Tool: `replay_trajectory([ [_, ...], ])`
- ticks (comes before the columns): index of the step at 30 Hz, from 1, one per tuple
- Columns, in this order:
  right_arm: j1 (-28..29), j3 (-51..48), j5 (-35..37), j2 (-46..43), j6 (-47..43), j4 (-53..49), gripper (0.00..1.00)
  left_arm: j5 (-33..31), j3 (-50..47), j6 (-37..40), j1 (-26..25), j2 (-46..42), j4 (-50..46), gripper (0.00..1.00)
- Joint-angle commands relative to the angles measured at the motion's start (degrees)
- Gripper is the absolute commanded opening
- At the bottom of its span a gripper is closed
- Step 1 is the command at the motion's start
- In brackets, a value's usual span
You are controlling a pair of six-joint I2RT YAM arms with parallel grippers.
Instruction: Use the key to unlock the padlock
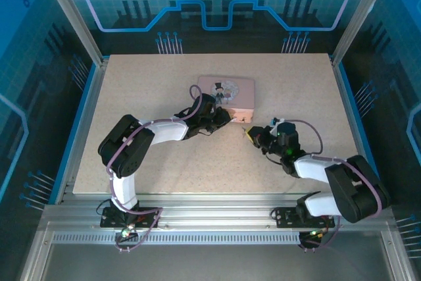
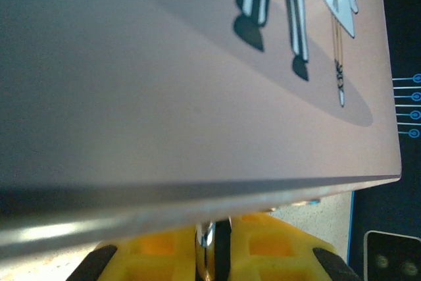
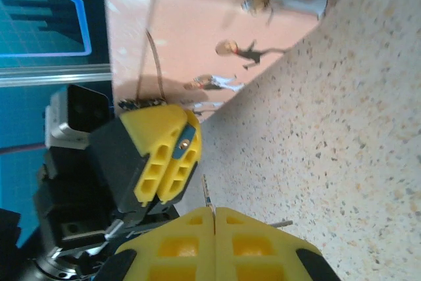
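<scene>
The padlock (image 3: 185, 140) is a tiny dark metal piece with a brass keyhole. It is pinched between the yellow fingers of my left gripper (image 3: 172, 153), which is shut on it at the front edge of the pink tin (image 1: 227, 90). In the left wrist view it shows as a shiny sliver (image 2: 205, 247) between the pads of that gripper (image 2: 217, 236), under the tin's rim. My right gripper (image 3: 215, 214) is shut on the key (image 3: 206, 193). The key's thin toothed blade sticks out toward the padlock, a short gap away. From above, the left gripper (image 1: 225, 120) and right gripper (image 1: 250, 133) face each other.
The pink picture-lidded tin (image 3: 197, 24) stands right behind the left gripper, its lid (image 2: 197, 83) looming close over the left wrist camera. Speckled tabletop (image 1: 296, 83) stretches to the right and front. Metal frame posts and blue walls border the table.
</scene>
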Motion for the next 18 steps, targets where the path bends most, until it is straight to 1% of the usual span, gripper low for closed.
replay_trajectory([
  [1,3.0,-0.1,2.9,4.0,3.2,9.7,0.00,0.3,2.1,-3.0,0.2,-2.3,1.1,0.10],
  [5,5.7,0.4,4.6,10.1,5.8,17.9,0.00,0.4,1.9,-3.2,0.2,-2.3,1.6,0.10],
  [9,6.6,0.5,6.3,13.9,7.4,23.8,0.00,0.8,1.5,-3.9,0.2,-2.2,2.3,0.10],
  [12,6.7,0.5,6.8,15.2,7.7,26.2,0.00,1.0,1.3,-4.0,0.2,-2.0,2.7,0.10],
  [18,6.8,1.8,6.5,17.5,8.3,27.3,0.00,1.4,1.2,-4.6,0.2,-1.8,3.2,0.10],
])
